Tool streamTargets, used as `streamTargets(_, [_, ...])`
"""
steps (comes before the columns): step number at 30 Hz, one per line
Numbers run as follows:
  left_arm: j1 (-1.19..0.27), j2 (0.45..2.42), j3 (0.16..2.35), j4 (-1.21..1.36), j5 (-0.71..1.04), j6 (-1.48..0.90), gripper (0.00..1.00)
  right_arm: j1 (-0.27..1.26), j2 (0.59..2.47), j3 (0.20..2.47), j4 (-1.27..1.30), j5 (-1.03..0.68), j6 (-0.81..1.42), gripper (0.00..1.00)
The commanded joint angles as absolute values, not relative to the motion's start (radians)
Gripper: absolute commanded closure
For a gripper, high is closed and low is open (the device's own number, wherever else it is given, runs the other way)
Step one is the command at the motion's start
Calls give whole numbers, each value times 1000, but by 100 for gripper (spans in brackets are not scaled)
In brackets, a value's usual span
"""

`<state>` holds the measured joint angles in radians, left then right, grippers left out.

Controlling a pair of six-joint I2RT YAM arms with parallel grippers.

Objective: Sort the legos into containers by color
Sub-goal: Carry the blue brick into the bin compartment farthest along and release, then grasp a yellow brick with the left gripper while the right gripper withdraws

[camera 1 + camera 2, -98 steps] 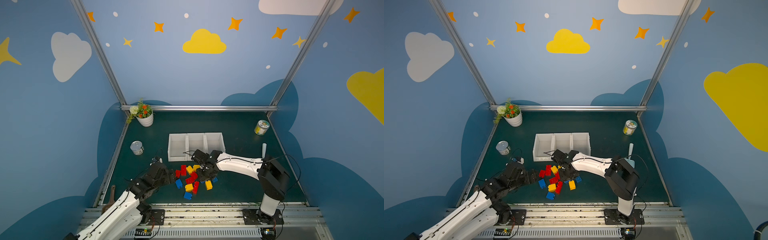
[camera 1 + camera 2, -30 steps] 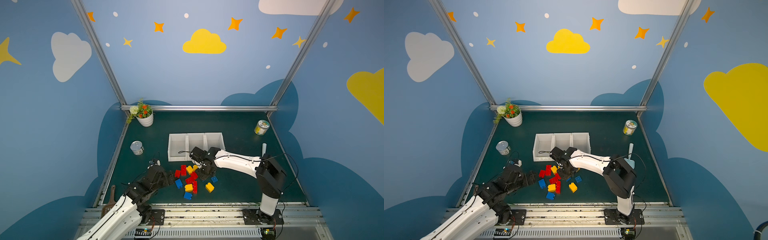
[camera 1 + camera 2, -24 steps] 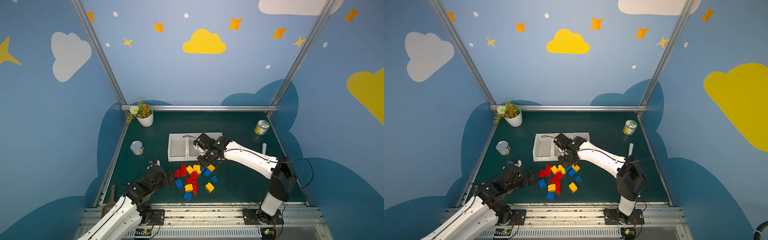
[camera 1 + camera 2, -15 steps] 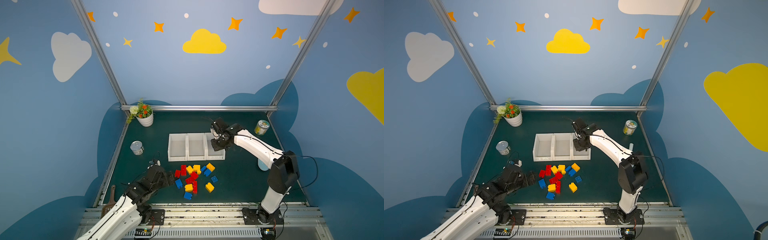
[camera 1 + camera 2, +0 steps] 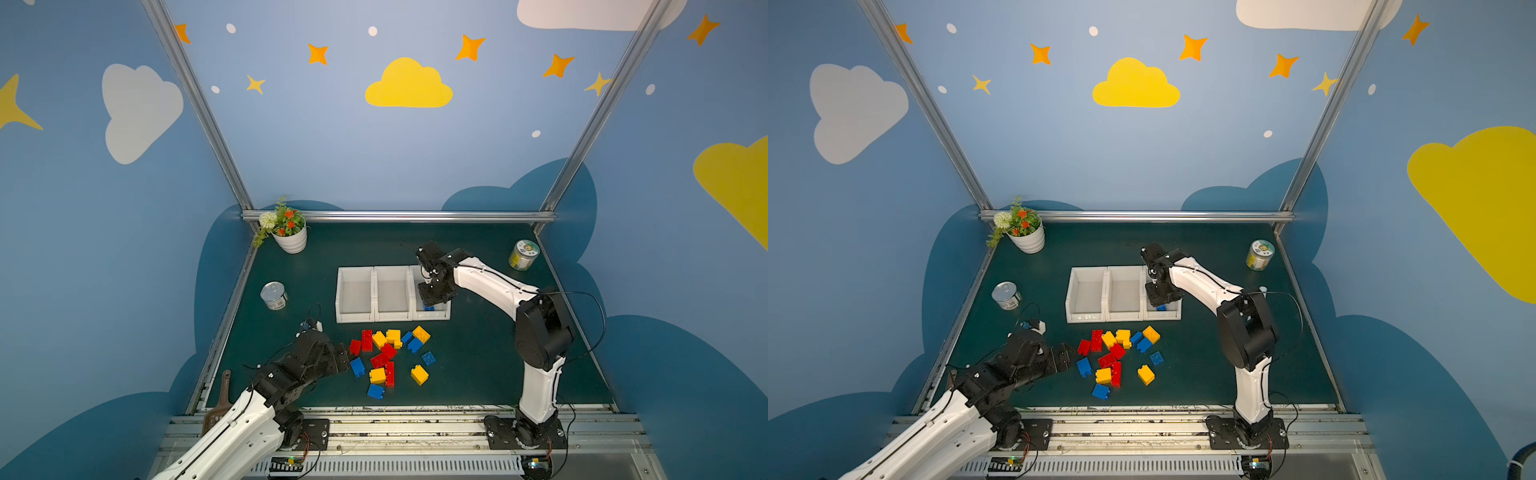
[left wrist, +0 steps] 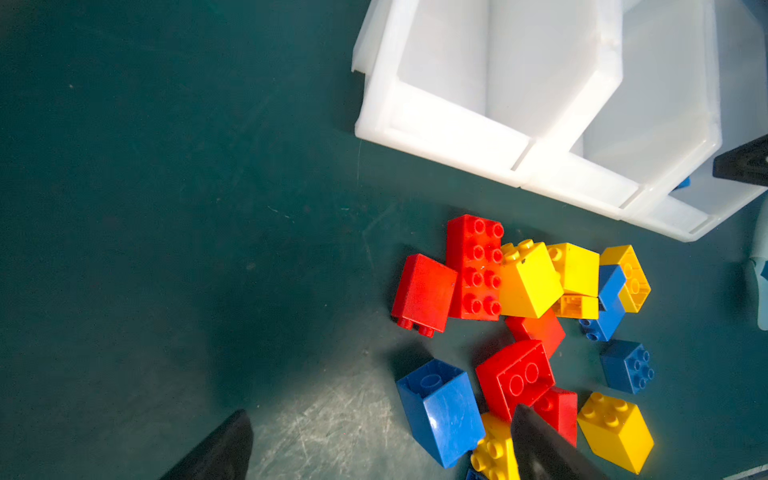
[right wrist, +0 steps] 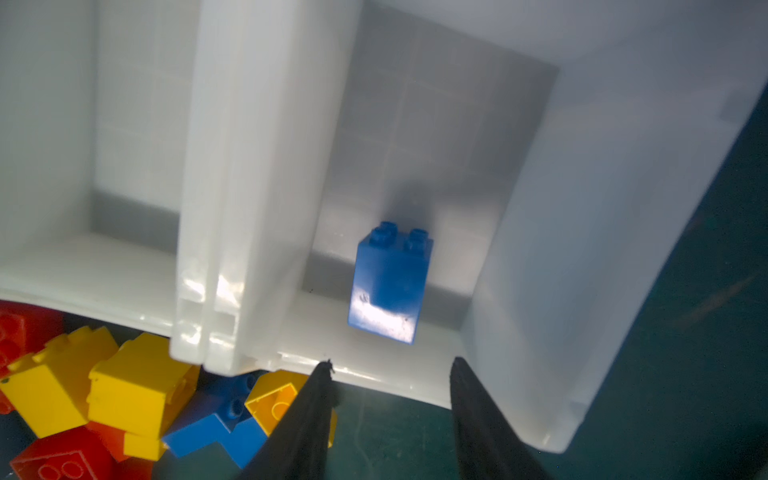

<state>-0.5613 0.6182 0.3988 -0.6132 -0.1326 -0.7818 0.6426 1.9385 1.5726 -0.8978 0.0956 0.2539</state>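
Observation:
Red, yellow and blue legos lie in a loose pile (image 5: 388,353) on the green mat, in front of three white containers side by side. The left container (image 5: 354,319) and the middle container (image 5: 392,318) look empty. My right gripper (image 5: 432,297) hangs over the right container (image 5: 447,312), open with nothing between its fingers (image 7: 320,399). One blue lego (image 7: 388,286) is inside that container below it, also seen in a top view (image 5: 1160,308). My left gripper (image 6: 380,417) is open and low at the pile's left edge, a blue lego (image 6: 440,409) just inside one fingertip.
A potted plant (image 5: 291,239) stands at the back left and a tin can (image 5: 274,296) left of the containers. A jar (image 5: 523,255) is at the back right. A brown scoop (image 5: 220,399) lies at the front left.
My right gripper carried a blue lego from the pile up to the right container and opened. The lego is now inside that container. The left arm has barely moved.

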Motion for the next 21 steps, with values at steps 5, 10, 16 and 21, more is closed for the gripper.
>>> streamTargets(5, [-564, 647, 420, -612, -101, -737, 7, 637, 1842, 1588, -923, 82, 265, 51])
streamTargets(10, [-596, 701, 482, -619, -94, -686, 9, 635, 1738, 1542, -913, 61, 292, 50])
streamTargets(16, [-718, 872, 636, -641, -112, -545, 10, 611, 1567, 1416, -900, 50, 350, 50])
streamTargets(21, [-851, 1081, 778, -655, -124, -402, 10, 531, 1403, 1255, -864, 3, 384, 50])
